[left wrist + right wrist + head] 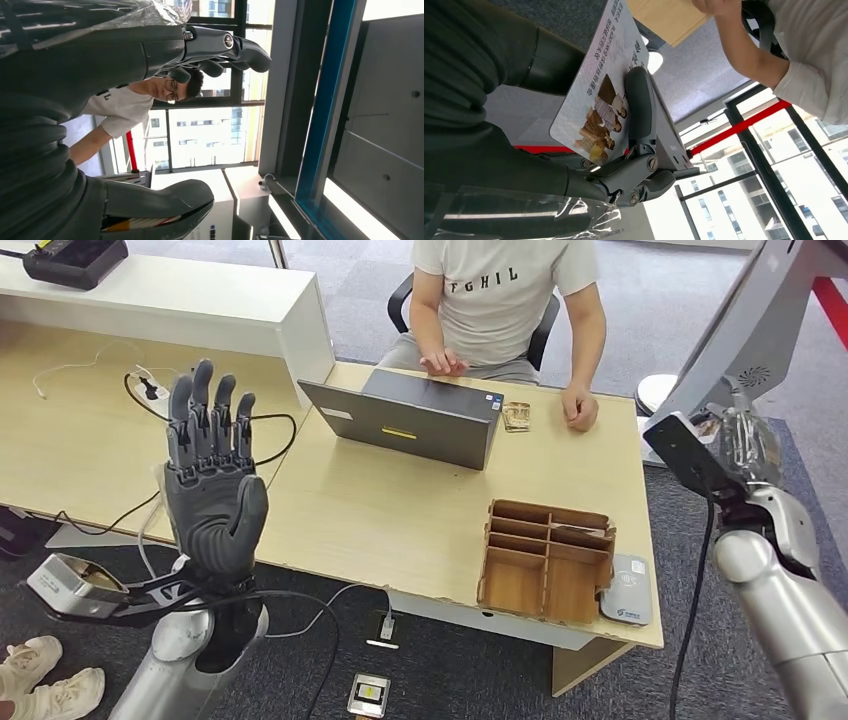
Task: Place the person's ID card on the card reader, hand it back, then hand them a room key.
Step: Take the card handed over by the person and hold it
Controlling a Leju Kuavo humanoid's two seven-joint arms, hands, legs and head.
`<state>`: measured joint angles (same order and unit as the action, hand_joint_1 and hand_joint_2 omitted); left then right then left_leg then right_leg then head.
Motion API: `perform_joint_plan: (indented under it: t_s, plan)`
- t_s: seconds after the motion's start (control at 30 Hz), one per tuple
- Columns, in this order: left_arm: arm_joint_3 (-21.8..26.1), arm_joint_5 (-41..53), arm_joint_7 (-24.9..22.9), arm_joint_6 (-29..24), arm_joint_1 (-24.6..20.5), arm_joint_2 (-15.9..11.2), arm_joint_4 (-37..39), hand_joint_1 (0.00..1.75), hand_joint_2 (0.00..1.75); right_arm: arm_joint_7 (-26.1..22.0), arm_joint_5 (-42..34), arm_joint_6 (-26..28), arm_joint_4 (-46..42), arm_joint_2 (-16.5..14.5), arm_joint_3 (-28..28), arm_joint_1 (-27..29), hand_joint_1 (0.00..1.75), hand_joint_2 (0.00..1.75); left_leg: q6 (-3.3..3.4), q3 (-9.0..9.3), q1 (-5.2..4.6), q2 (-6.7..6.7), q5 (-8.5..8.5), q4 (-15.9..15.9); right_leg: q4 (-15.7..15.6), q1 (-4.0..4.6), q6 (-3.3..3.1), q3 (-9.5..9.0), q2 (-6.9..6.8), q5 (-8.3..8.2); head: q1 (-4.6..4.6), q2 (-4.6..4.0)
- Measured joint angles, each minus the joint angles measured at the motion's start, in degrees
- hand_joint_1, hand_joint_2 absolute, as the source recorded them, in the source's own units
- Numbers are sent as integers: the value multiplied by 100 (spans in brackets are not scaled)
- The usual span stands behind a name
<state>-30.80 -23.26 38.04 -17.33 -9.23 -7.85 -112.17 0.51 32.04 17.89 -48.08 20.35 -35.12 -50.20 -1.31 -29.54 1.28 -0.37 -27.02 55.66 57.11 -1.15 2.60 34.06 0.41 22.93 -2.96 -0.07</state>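
Note:
My right hand [745, 445] is raised beyond the table's right edge. In the right wrist view it [634, 165] pinches a card [596, 95] printed with figures and text between the thumb and the fingers. Whether this is the ID card or a room key I cannot tell. My left hand [215, 480] is held up to the left of the table, fingers [235, 47] straight and apart, holding nothing. The grey card reader [627, 590] lies at the table's near right corner. A second small printed card [516, 417] lies near the seated person [505, 290].
A wooden compartment box [545, 560] stands beside the reader, with cards in its far slot. An open grey laptop [410, 420] faces the person, whose hands rest on the far edge. Cables run across the left desk [80, 440]. A small device [368, 695] lies on the floor.

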Motion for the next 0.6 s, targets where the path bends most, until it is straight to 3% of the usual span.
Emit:
perform_joint_plan:
  t_s: [0.33, 0.6]
  plan:
    - [10, -5, -76, 26, 44, -2, 0, 0, 175, 184, -133, 602, -1155, 670, 751, 1469, 175, 175, 2, -3, 0, -2, -3, -2, -3, 0, 2, -2, -5, 2, 1, 0]
    - [39, -39, -116, 112, 88, -2, 3, 0, 175, 186, -58, 924, -2055, 936, 1394, 2540, 175, 175, 3, -4, 1, 0, -5, -4, -3, 0, 2, -3, -4, 3, 1, 0]
